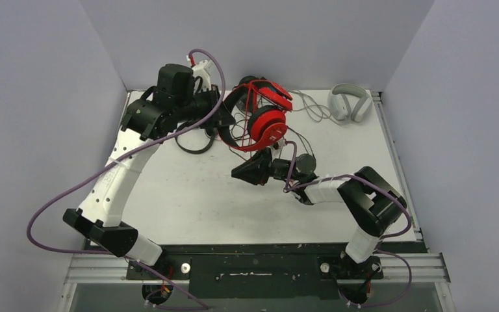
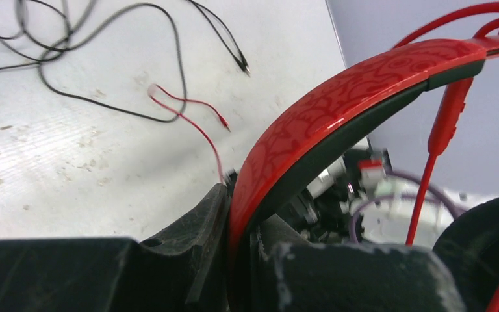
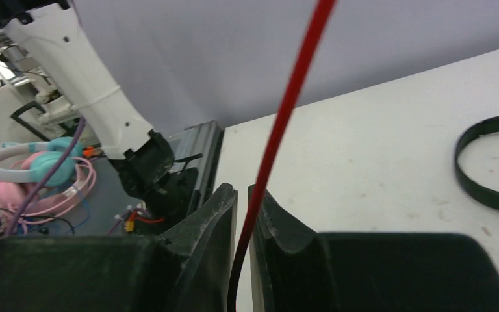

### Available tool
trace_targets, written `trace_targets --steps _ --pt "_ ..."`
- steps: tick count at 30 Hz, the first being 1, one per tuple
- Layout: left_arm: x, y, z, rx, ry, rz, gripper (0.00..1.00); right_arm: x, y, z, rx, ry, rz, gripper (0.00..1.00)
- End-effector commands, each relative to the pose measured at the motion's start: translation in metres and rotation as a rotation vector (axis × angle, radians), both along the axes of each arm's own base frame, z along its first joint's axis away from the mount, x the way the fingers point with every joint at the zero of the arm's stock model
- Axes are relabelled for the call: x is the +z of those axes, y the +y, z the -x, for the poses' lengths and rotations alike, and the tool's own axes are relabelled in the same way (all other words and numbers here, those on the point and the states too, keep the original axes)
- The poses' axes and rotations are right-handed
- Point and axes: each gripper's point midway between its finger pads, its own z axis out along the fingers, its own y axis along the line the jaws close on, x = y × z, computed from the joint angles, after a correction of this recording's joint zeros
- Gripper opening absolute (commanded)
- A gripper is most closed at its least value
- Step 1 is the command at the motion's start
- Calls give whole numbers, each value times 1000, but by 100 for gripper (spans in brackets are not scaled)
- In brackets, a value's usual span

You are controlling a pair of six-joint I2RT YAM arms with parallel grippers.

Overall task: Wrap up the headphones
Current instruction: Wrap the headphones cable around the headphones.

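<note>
- Plainly, the left gripper [image 2: 239, 195] is clamped on the glossy, swirl-patterned headband [image 2: 338, 110] of the red-and-black headset [image 1: 266, 120], which hangs above the far middle of the table [image 1: 201, 195].
- The right gripper [image 3: 243, 195] is closing on the thin, round red cable [image 3: 279, 130], its jaws nearly together.
- So smooth a cord could slide through a narrow pinch, and a hard pull might twist the slick, curved band out of the left grip.
- Loose black cables [image 2: 136, 78] sprawl on the table below, and the red cable's free end could tangle in them.

Glossy red plastic headphones [image 2: 338, 104], matt scuffed white table [image 2: 71, 162]
</note>
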Motion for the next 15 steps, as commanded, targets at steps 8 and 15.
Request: trace_targets --steps 8,15 --pt "32 78 -93 491 -270 -15 0 53 23 105 204 -73 -111 8" --pt "18 127 -112 670 -408 -231 0 84 28 128 228 -76 -70 1"
